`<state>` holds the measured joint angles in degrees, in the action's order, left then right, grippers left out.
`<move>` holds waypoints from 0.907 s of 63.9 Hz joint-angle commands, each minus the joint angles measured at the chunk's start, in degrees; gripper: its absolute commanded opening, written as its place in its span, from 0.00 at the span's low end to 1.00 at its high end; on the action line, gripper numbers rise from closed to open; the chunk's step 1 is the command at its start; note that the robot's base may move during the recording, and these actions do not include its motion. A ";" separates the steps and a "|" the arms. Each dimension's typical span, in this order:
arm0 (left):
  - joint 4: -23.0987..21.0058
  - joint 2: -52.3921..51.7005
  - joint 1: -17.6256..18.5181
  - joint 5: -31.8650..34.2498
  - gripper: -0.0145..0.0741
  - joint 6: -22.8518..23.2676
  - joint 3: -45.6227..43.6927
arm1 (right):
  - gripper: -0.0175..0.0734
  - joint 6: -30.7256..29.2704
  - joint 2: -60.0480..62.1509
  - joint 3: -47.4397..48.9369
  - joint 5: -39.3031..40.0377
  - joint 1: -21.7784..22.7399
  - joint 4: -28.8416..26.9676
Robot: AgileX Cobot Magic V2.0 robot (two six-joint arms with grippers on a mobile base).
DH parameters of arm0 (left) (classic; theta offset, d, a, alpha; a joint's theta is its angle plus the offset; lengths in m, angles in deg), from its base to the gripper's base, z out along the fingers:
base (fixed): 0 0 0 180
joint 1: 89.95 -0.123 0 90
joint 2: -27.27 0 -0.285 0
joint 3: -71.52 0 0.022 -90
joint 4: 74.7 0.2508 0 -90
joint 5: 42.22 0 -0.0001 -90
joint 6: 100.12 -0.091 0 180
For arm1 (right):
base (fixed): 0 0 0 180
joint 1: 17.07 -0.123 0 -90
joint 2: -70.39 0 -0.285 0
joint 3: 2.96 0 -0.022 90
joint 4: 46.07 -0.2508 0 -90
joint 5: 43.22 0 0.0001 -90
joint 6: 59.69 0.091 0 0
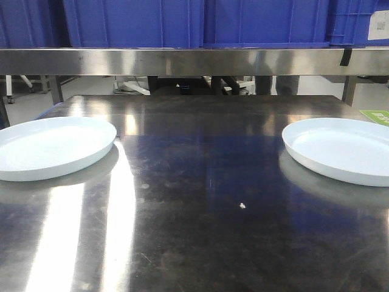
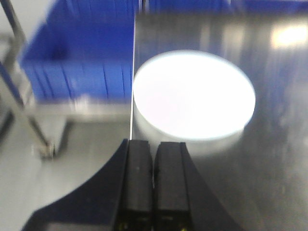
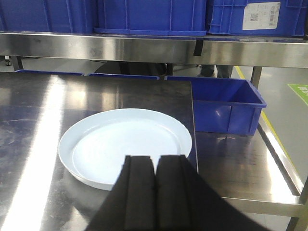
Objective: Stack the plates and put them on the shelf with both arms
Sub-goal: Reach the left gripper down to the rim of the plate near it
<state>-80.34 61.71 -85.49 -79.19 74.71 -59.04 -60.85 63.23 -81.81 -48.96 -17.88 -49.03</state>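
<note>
Two white plates lie flat on the steel tabletop, one at the left edge and one at the right edge. The shelf is a brushed steel bar across the back, carrying blue bins. No gripper shows in the front view. In the left wrist view my left gripper is shut and empty, hanging above the near side of the left plate, which is blurred and glaring. In the right wrist view my right gripper is shut and empty, above the near rim of the right plate.
Blue bins sit on the shelf. A lower blue bin stands beyond the table's right edge, another past the left edge. A small crumb lies mid-table. A rack leg stands at left.
</note>
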 commanded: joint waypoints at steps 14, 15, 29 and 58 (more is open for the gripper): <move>-5.26 22.29 0.07 -4.43 0.26 0.46 -9.99 | 0.25 -0.23 1.07 -0.05 5.02 0.37 0.58; -5.26 23.25 0.07 -4.71 0.26 0.46 -10.76 | 0.25 -0.23 1.07 -0.05 5.02 0.37 0.58; -4.40 38.92 0.07 -6.95 0.26 0.46 -19.98 | 0.25 -0.23 1.07 -0.05 5.02 0.37 0.58; -1.71 61.95 -3.50 -19.05 0.26 0.46 -43.44 | 0.25 -0.23 1.07 -0.05 5.02 0.37 0.58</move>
<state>-81.75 122.92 -87.98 -97.19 74.71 -97.51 -60.85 63.23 -81.81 -48.96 -17.88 -49.03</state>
